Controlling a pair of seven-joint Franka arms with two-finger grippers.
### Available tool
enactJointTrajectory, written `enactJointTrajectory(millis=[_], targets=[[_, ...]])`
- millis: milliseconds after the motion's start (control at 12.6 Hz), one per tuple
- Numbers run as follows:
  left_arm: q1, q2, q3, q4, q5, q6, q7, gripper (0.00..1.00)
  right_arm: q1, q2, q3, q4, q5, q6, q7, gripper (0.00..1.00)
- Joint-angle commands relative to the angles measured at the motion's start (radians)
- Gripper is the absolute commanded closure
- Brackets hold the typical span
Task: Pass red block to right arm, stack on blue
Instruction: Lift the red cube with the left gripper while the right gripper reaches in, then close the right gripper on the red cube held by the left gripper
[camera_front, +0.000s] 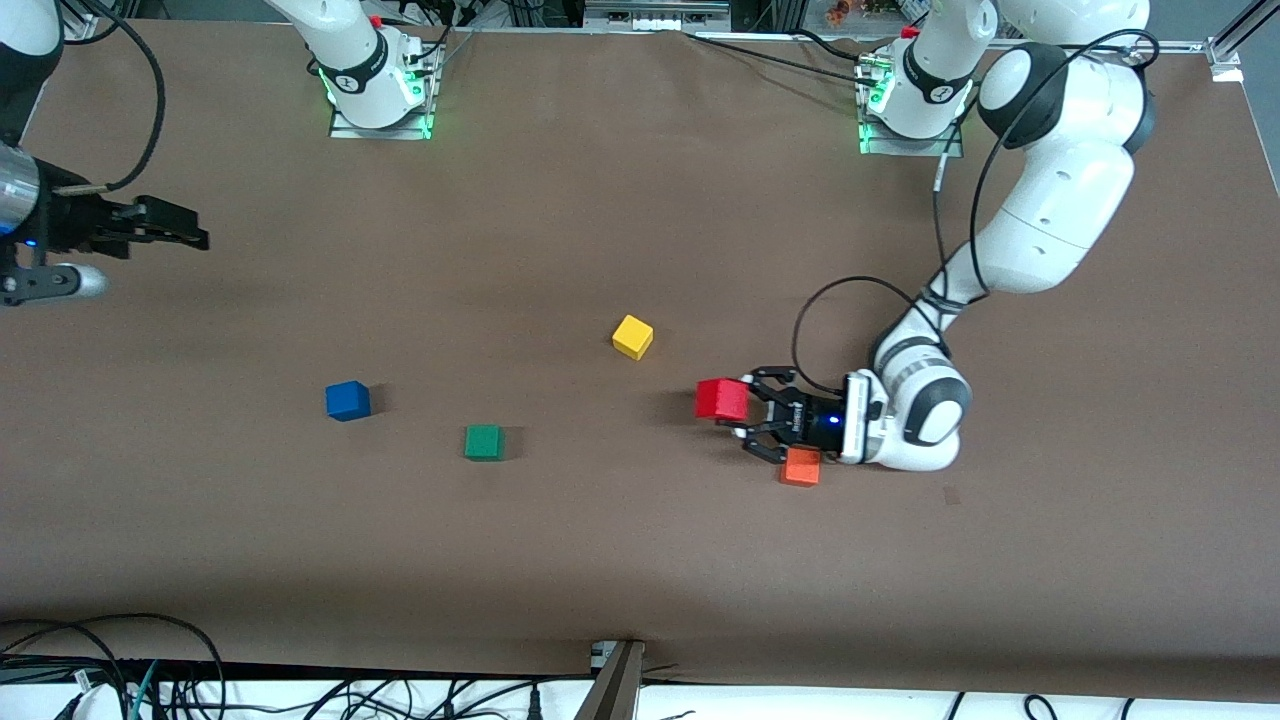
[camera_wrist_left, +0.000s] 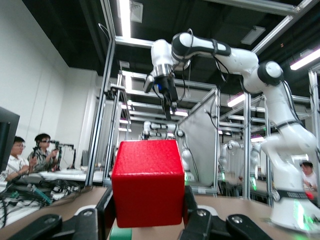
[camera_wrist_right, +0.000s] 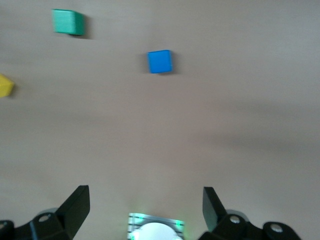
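The red block (camera_front: 720, 398) is clamped between the fingers of my left gripper (camera_front: 740, 403), which lies level and high over the table between the yellow and orange cubes. In the left wrist view the red block (camera_wrist_left: 147, 182) fills the space between the fingers (camera_wrist_left: 192, 220). The blue cube (camera_front: 347, 400) sits on the table toward the right arm's end and also shows in the right wrist view (camera_wrist_right: 160, 61). My right gripper (camera_front: 195, 230) is open and empty, up in the air at the right arm's end of the table; its fingers (camera_wrist_right: 75, 205) stand wide apart.
A green cube (camera_front: 484, 442) lies between the blue cube and the red block. A yellow cube (camera_front: 632, 336) lies farther from the front camera. An orange cube (camera_front: 800, 467) lies right under my left hand. The right arm (camera_wrist_left: 170, 95) shows high up in the left wrist view.
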Motion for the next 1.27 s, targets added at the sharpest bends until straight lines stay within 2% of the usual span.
enactJointTrajectory(millis=[0, 238, 396, 713, 872, 1189], targets=[[-0.092, -0.051, -0.010, -0.018, -0.154, 0.073, 0.009, 1.00, -0.006, 0.029, -0.004, 0.015, 0.133, -0.014, -0.008, 0.00], [-0.157, -0.100, -0.032, 0.002, -0.188, 0.199, 0.012, 1.00, -0.047, 0.104, -0.010, 0.015, 0.359, -0.014, -0.014, 0.00], [-0.169, -0.109, -0.096, 0.003, -0.202, 0.291, 0.010, 1.00, -0.066, 0.165, -0.010, 0.014, 0.498, -0.016, -0.078, 0.00], [-0.176, -0.147, -0.245, 0.012, -0.200, 0.625, 0.000, 1.00, -0.061, 0.233, -0.004, 0.014, 0.724, -0.011, -0.077, 0.00], [-0.216, -0.155, -0.254, 0.063, -0.200, 0.728, -0.005, 1.00, -0.046, 0.276, -0.001, 0.017, 0.848, 0.026, -0.071, 0.00], [-0.333, -0.187, -0.251, 0.132, -0.196, 0.984, -0.117, 1.00, 0.034, 0.340, -0.001, 0.018, 0.991, 0.154, -0.066, 0.00]])
